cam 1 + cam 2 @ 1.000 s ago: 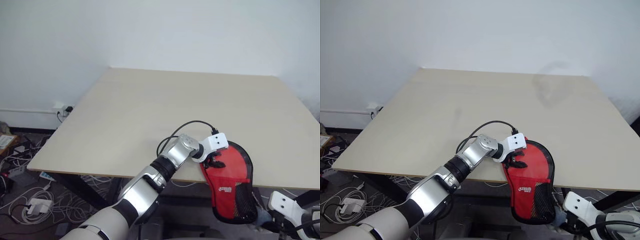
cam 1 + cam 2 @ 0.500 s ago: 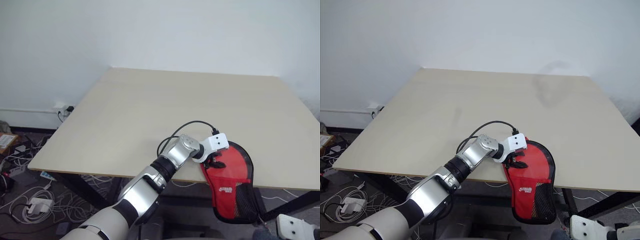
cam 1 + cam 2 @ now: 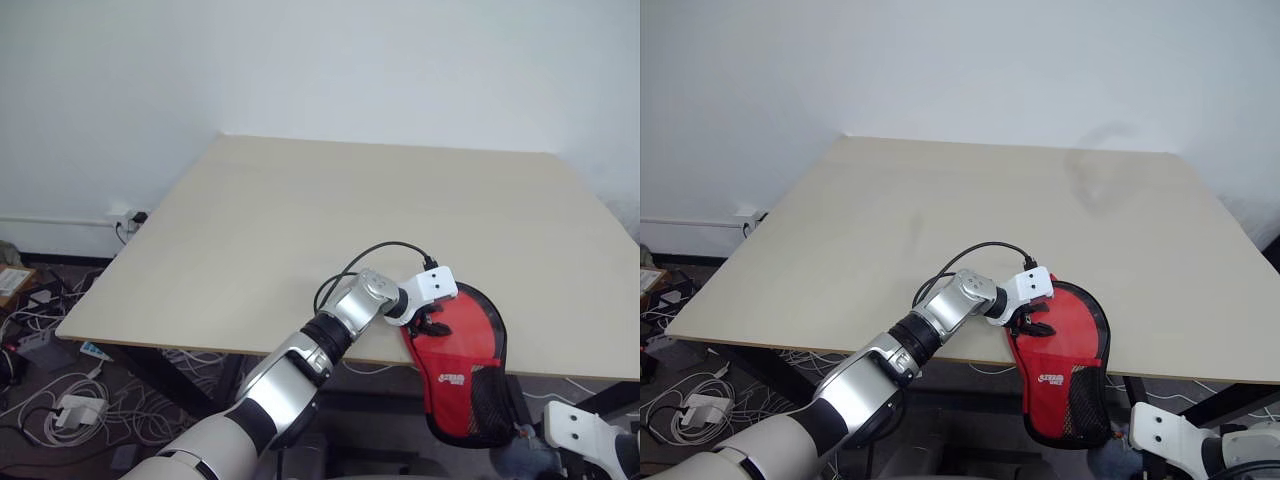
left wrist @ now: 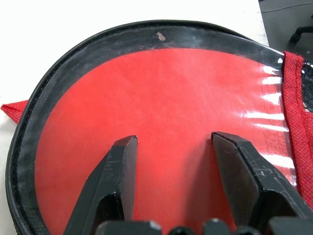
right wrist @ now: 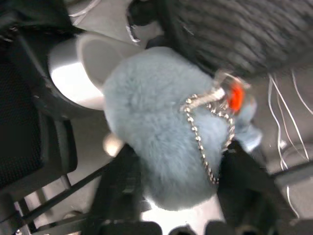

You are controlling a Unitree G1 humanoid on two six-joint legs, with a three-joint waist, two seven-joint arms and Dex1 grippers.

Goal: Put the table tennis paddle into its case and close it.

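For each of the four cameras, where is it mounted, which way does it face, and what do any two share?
Left eye: on the head, looking forward and down at the table, left gripper and red case.
Right eye: beside it, same scene.
Left wrist: on the left arm, looking along its spread fingers pressed on the case's round end.
Right wrist: on the right arm, looking along its fingers around a blue fluffy charm with a bead chain.
Shared: the case's mesh appears in the right wrist and head views.

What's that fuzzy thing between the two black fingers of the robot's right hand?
A fluffy blue-grey pompom with a little bead chain sits between the right gripper fingers, seen in the right wrist view.
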